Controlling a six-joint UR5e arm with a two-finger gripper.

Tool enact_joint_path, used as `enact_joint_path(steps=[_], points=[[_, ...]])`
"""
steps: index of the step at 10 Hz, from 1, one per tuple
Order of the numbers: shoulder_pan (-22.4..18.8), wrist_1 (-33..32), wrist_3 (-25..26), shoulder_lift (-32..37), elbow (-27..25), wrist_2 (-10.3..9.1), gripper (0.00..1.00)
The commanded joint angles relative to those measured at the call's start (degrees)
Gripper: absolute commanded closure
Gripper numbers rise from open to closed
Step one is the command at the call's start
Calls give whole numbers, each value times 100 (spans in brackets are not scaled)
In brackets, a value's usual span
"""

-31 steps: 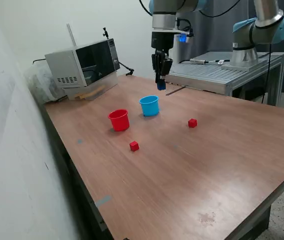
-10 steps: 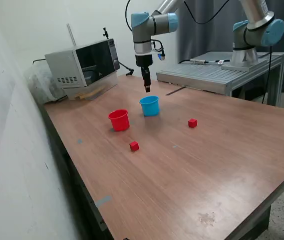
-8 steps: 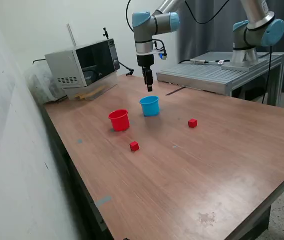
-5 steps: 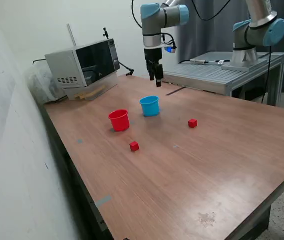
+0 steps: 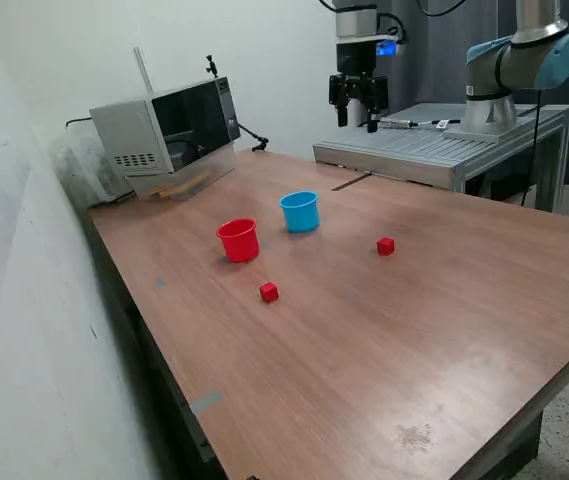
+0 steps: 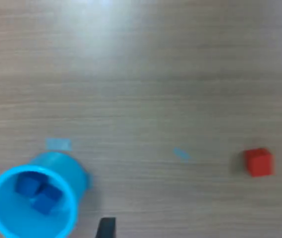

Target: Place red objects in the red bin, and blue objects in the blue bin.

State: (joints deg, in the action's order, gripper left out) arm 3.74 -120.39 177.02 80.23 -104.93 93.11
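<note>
Since the earlier frames, the arm had swung away from above the light-blue cup (image 5: 300, 211) toward the exterior view's right and risen, leaving the dark-blue cube it carried behind. The wrist view showed two dark-blue cubes (image 6: 38, 192) lying touching inside that cup, so the blue half of the job looked finished.

Both red cubes were still out on the wooden table (image 5: 444, 330): one (image 5: 269, 292) near the middle, just nearer than the red cup (image 5: 238, 240), the other (image 5: 386, 246) well to the exterior view's right of the light-blue cup. The red cup appeared empty from this angle, though its interior was not fully visible.

The step in hand was probably fetching a red cube. Doing it well would mean centring over the cube, squaring the fingers to two flat faces, descending straight and closing only once the pads flanked it, since so small a block could skid on the smooth top.

The gripper (image 5: 358, 112) hung high over the table's far edge, pointing straight down, its fingers spread apart and holding nothing. A microwave (image 5: 164, 133) stood at the far left corner, well clear.
</note>
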Motion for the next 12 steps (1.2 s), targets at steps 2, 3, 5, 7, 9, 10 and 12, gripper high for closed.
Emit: enact_joint_path(steps=[2, 3, 5, 7, 9, 10, 12], points=[[-793, 139, -35, 274, -28, -47, 0], [-926, 121, -35, 248, -28, -73, 0], [-928, -211, -35, -119, -19, -275, 0], [-884, -773, -96, -847, -10, -276, 0], [-857, -1065, -115, -1367, 16, -276, 0], [-840, -1161, -115, -1596, 121, -276, 0], [-761, -1329, -132, -1992, 323, -276, 0]])
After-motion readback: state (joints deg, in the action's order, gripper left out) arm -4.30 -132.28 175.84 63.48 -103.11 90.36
